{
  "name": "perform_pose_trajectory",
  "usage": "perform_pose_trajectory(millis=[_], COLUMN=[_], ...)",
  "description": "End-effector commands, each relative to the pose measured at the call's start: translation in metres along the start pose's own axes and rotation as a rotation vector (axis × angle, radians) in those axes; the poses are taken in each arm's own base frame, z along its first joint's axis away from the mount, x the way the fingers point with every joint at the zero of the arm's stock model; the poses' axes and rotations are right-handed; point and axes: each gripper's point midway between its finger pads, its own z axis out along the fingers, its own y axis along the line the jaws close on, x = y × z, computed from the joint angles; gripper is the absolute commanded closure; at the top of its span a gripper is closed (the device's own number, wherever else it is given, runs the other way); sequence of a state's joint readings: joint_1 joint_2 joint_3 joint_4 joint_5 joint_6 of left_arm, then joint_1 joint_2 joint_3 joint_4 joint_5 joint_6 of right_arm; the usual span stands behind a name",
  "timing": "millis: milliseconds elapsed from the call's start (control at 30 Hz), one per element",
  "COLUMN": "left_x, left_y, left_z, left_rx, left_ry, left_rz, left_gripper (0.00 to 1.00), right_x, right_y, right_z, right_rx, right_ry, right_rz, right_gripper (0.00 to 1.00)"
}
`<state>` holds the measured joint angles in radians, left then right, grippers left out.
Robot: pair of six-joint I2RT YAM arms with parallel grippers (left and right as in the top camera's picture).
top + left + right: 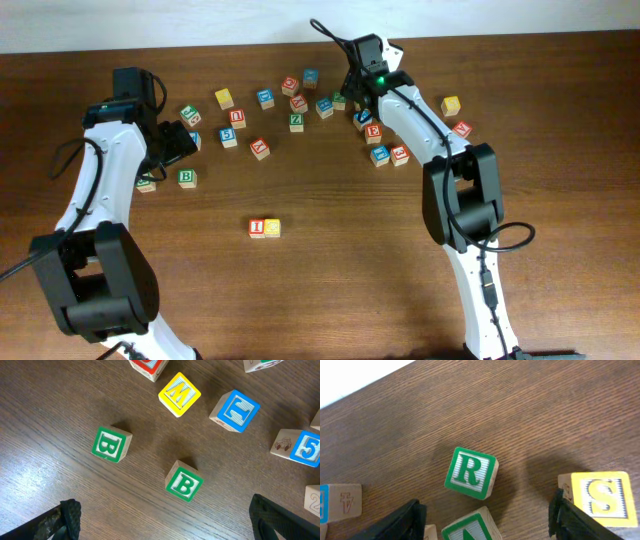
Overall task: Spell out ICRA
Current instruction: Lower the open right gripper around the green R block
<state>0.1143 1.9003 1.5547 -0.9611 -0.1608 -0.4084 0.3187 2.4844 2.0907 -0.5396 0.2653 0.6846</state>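
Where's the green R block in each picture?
Right wrist: green R block in the middle, just ahead of the right tool.
Overhead: can't pick it out; likely hidden under that arm.
Left wrist: not in it.
Shared landmark: table far edge, top-left in right wrist, along overhead's top.

About twenty-four letter blocks (264, 228) and two arms (100, 190) show.

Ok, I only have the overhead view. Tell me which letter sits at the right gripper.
Observer: A green-framed wooden R block lies just ahead of the open right gripper, untouched.
Operator: Now report what the left gripper has below it.
Observer: The left gripper is open over two green wooden B blocks, holding nothing.
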Motion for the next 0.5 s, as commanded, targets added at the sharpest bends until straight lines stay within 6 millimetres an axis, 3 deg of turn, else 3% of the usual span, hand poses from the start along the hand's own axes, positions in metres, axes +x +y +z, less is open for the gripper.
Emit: perform_pose_trajectory(millis=[0, 233, 467], left_x=[0.003, 0.003, 0.003], left_y=[0.000, 0.000, 0.000], left_z=[0.002, 0.002, 0.002], left_rx=[0.000, 0.000, -0.001], left_ry=[0.010, 0.010, 0.010], left_rz=[0.004, 0.004, 0.004], left_gripper=[0.01, 0.01, 0.01], right_x=[0.006, -0.007, 0.003], right_y=[-0.003, 0.004, -0.001], right_z=[0.013, 0.013, 0.025], right_rx=[0.015, -0.012, 0.004], right_ry=[-0.006, -0.064, -0.050], right_rz=[0.006, 0.025, 0.019], right_gripper=[0.31, 0.39, 0.42])
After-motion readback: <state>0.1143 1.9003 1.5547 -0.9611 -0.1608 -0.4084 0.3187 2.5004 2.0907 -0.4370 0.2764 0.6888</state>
